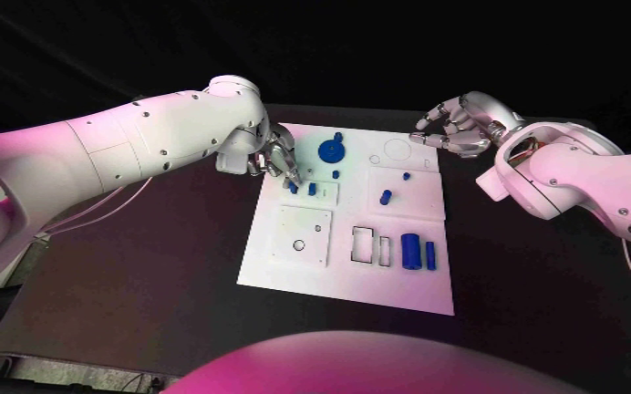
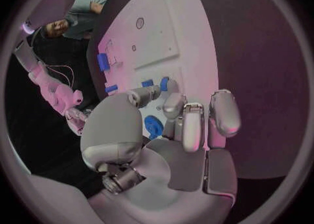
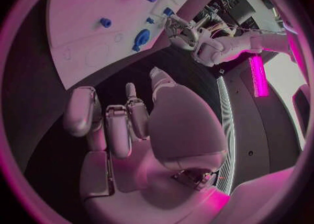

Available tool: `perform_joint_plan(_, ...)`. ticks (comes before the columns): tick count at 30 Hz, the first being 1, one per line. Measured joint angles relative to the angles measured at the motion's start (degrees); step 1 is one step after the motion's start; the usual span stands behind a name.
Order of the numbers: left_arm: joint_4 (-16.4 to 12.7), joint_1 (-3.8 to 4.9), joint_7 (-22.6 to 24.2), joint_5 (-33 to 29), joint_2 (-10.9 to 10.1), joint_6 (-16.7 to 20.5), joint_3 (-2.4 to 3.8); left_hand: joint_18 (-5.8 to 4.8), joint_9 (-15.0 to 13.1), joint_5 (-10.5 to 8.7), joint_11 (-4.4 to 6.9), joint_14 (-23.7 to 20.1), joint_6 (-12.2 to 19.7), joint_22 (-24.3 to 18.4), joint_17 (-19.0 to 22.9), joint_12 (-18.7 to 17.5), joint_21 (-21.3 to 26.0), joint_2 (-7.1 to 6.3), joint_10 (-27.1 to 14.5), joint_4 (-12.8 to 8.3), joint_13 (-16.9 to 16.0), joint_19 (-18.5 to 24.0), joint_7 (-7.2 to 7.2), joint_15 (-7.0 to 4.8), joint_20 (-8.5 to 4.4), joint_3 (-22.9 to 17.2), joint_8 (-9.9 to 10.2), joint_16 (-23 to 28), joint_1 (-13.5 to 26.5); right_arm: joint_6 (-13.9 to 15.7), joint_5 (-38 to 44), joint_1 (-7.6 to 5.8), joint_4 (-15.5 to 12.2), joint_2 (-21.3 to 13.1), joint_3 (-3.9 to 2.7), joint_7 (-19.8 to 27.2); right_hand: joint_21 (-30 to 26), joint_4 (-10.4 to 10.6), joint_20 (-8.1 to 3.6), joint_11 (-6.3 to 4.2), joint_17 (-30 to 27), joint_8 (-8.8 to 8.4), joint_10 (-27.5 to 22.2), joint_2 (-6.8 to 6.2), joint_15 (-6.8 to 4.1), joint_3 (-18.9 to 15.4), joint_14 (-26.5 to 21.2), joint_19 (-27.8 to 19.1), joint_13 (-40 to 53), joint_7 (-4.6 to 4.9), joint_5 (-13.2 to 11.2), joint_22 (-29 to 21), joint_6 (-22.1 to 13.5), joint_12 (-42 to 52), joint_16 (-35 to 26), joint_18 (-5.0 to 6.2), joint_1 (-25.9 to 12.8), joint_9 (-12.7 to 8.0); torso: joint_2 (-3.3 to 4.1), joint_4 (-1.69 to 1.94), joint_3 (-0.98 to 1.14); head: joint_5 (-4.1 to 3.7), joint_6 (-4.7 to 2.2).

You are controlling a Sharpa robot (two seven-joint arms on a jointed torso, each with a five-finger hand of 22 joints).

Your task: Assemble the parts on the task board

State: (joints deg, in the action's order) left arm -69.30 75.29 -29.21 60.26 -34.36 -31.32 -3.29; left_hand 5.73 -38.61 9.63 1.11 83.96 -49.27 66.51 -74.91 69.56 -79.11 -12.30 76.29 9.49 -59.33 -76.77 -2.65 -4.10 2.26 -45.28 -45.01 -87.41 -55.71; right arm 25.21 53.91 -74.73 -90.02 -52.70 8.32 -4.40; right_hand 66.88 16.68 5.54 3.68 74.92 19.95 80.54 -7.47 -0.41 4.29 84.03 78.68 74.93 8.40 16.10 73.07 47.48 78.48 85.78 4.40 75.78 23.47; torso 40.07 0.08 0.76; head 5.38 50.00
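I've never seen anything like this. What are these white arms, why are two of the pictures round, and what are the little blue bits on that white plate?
You are looking at a robot with two white arms, each ending in a silver hand. The square picture comes from a camera on its head, looking down at a black table. The two round pictures come from fisheye cameras at its wrists, just behind each hand, so straight edges look bent.

The white plate is the task board, with slots and holes cut into it. The small blue parts belong in them: a round gear-like piece, a short peg and two upright bars, among others.

The left hand reaches over the board's far left corner, its fingertips down by a small blue part; whether it grips it I cannot tell. The right hand hovers beyond the board's far right corner, fingers curled, holding nothing.
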Motion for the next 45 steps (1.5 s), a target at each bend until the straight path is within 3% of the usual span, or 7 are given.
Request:
perform_joint_plan(7, 0.1, 0.00, 0.0, 0.0, 0.0, -0.1, 0.00, 0.00, 0.0, 0.00, 0.00, 0.0, 0.0, -0.2, 0.0, 0.0, 0.0, 0.00, 0.0, 0.5, 0.0, 0.2, 0.00, 0.00, -0.21, 0.8, 0.0, 0.0, 0.0, 0.0, 0.0, 0.00, 0.0, -0.1, 0.00, 0.0, 0.0, 0.0, 0.00, 0.00, 0.0, 0.23, 0.0, 0.00, 0.00, 0.0, 0.0, 0.0, 0.0, 0.00, 0.0, 0.0, 0.0, 0.0, 0.0, 0.00, 0.0, 0.0, -0.01, -0.01, 0.00, -0.03, 0.00)
perform_joint_plan(19, 0.0, -0.01, -0.1, 0.1, -0.2, -0.1, -0.02, 0.00, -0.3, -0.31, 0.00, 0.0, -0.3, -0.4, 0.0, -0.2, 0.2, 0.00, 0.0, 3.2, 0.0, 0.2, -0.33, 0.01, -0.21, 4.9, 0.3, 0.0, 1.5, 0.0, 0.0, 0.01, 0.0, -0.1, 0.00, 0.0, 0.0, 0.0, 0.00, 0.00, 0.0, 0.23, 0.0, 0.00, 0.00, 0.0, 0.0, 0.0, 0.0, 0.00, 0.0, 0.0, 0.0, 0.0, 0.0, 0.00, 0.0, 0.0, 0.03, 0.01, -0.05, -0.08, 0.00)
perform_joint_plan(32, -0.3, -0.04, -0.1, -0.3, -0.6, 0.1, 0.00, 0.00, -0.3, -0.31, 0.00, 0.0, -0.4, -0.9, 0.0, -0.5, 0.5, 0.00, 0.0, 3.9, 0.3, 0.4, -0.41, 0.01, 0.00, 6.6, 0.8, 0.0, 1.5, 0.0, 0.0, 0.01, 0.1, 0.0, 0.00, 0.0, 0.0, 0.0, 0.00, 0.00, 0.0, 0.23, 0.0, 0.00, 0.00, 0.0, 0.0, 0.0, 0.0, 0.00, 0.0, 0.0, 0.0, 0.0, 0.0, 0.00, 0.0, 0.0, 0.02, 0.02, -0.06, -0.07, 0.00)
perform_joint_plan(37, -1.2, -0.09, -0.1, -0.3, -1.8, 1.0, 0.38, 0.00, -0.4, -0.31, 0.00, 0.0, -0.4, -1.0, 0.0, -0.5, 0.5, 0.00, 0.0, 4.1, 0.3, 0.4, -0.40, 0.01, 0.00, 6.8, 0.9, 0.0, 1.5, 0.0, 0.0, 0.03, 0.1, 0.0, 0.00, 0.0, 0.0, 0.0, 0.00, 0.00, 0.0, 0.23, 0.0, 0.00, 0.00, 0.0, 0.0, 0.0, 0.0, 0.00, 0.0, 0.0, 0.0, 0.0, 0.0, 0.00, 0.0, 0.0, 0.02, -0.02, -0.06, -0.03, 0.00)
perform_joint_plan(40, -2.1, -0.11, 0.0, -0.3, -2.9, 2.1, 0.90, 0.00, -0.5, -0.31, 0.00, 0.0, -0.4, -1.3, 0.0, -0.7, 0.9, 0.06, -0.1, 4.0, 0.6, 0.5, -0.41, 0.02, -0.03, 7.0, 0.9, 0.0, 1.4, 0.0, 0.0, 0.03, 0.2, 0.0, 0.00, 0.0, 0.0, 0.0, 0.00, 0.00, 0.0, 0.23, 0.0, 0.00, 0.00, 0.0, 0.0, 0.0, 0.0, 0.00, 0.0, 0.0, 0.0, 0.0, 0.0, 0.00, 0.0, 0.0, 0.01, -0.03, -0.04, -0.03, 0.00)
perform_joint_plan(45, -4.6, -0.06, 1.5, -1.1, -5.5, 6.4, 1.63, 0.00, -0.6, -0.31, -0.08, 0.0, 0.2, -4.1, 0.0, -2.7, 2.5, 2.01, -2.0, 3.4, 2.8, 2.4, -0.36, 0.02, -0.07, 6.4, 1.3, 0.0, -1.5, 0.0, 0.0, 0.04, 0.3, 0.0, 0.00, 0.0, 0.0, 0.0, 0.00, 0.00, 0.0, 0.23, 0.0, 0.01, 0.00, 0.0, 0.0, 0.0, 0.0, 0.00, 0.0, 0.0, 0.0, 0.0, 0.0, 0.00, 0.0, 0.0, -0.03, -0.04, -0.02, -0.17, 0.00)
